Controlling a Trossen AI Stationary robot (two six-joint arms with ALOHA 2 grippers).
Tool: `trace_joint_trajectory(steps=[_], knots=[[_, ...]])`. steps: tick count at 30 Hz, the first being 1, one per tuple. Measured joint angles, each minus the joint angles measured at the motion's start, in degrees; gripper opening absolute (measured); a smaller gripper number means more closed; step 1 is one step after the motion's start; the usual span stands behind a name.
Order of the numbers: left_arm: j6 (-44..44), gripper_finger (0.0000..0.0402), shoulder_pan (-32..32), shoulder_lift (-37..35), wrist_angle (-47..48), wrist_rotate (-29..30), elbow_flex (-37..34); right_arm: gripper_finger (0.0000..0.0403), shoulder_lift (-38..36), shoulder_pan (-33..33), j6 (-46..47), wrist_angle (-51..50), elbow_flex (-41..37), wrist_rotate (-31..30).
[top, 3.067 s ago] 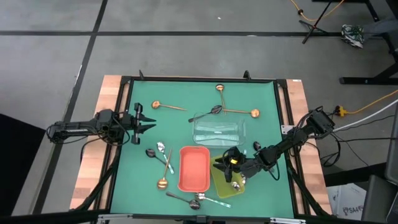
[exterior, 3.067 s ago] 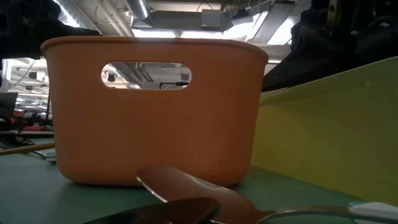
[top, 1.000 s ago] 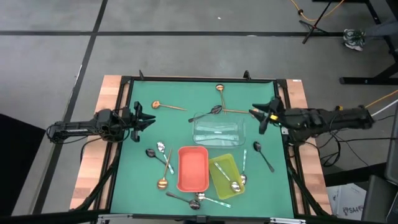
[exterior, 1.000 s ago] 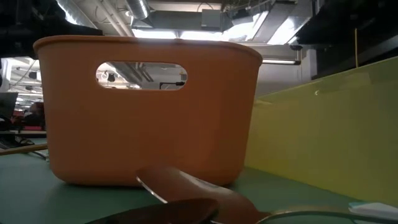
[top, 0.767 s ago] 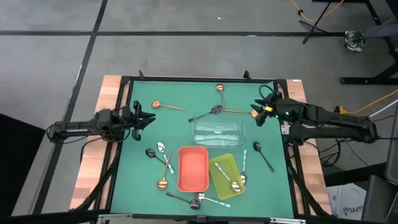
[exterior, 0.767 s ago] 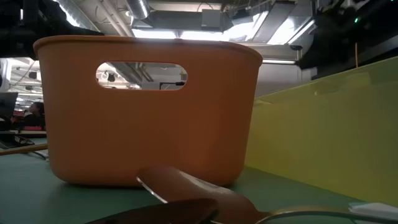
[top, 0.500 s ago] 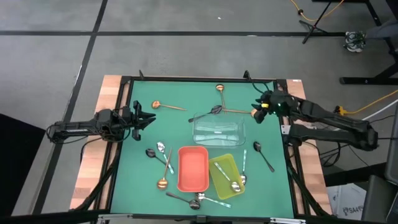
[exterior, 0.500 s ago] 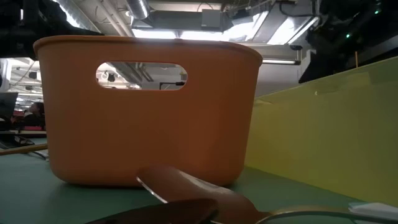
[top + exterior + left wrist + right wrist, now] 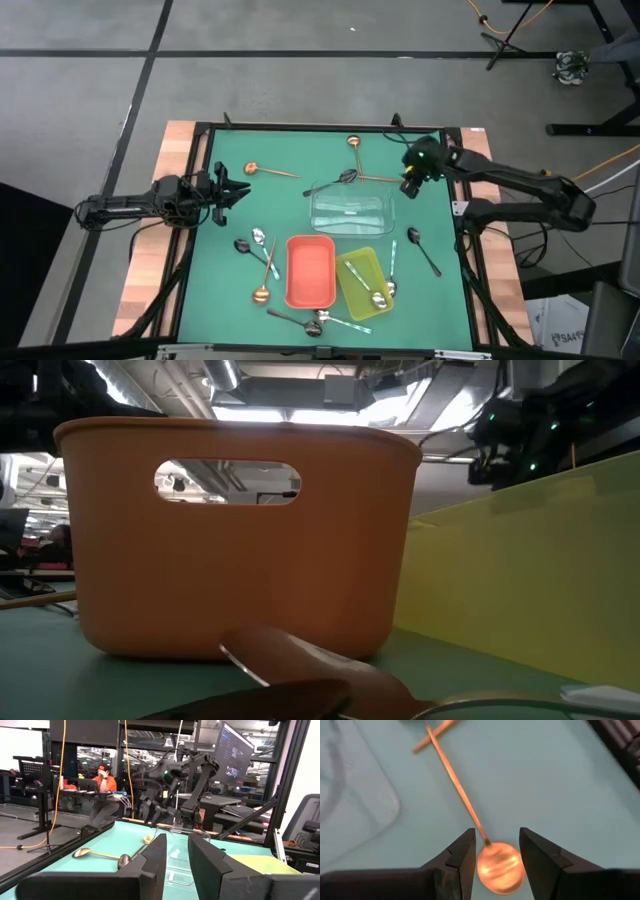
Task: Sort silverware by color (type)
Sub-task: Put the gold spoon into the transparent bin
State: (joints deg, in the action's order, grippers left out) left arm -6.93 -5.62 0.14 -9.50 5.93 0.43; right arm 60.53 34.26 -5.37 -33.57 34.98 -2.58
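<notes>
My right gripper (image 9: pixel 496 851) hangs open astride a copper spoon (image 9: pixel 499 867) by the clear tray (image 9: pixel 350 212); I'd drop straight, pinch the neck squarely. Left gripper (image 9: pixel 236 195) waits open at the mat's left edge.

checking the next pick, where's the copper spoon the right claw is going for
In the high view the copper spoon lies at the mat's far right, beside the clear tray; the open right claw hangs over its bowl.
</notes>
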Motion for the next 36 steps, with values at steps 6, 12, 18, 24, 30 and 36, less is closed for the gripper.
trace_joint_trajectory(steps=[6, 12, 18, 24, 30, 36], knots=[[-0.01, 0.0073, 0.01, 0.0, 0.0, 0.0, -0.02, 0.014, 7.42, 0.78, -5.65, 2.05, 0.0, 0.71], [-0.01, 0.0073, 0.0, 0.02, 0.0, 0.02, -0.02, 0.014, 13.09, 0.67, -8.58, 4.51, 0.0, 2.19], [-0.01, 0.0073, 0.01, 0.01, 0.0, 0.0, 0.0, 0.014, 16.71, 0.67, -9.76, 7.44, 0.0, 2.18], [-0.01, 0.0073, -0.01, 0.0, 0.0, 0.0, -0.01, 0.014, 19.98, 0.67, -10.02, 8.89, 0.0, 1.45], [-0.01, 0.0073, -0.01, 0.0, 0.0, 0.0, -0.01, 0.014, 22.61, 0.63, -10.03, 9.58, 0.24, 0.25], [-0.02, 0.0073, -0.01, 0.0, 0.0, 0.0, -0.01, 0.0126, 22.71, 0.63, -10.0, 9.58, 0.2, 0.63]])
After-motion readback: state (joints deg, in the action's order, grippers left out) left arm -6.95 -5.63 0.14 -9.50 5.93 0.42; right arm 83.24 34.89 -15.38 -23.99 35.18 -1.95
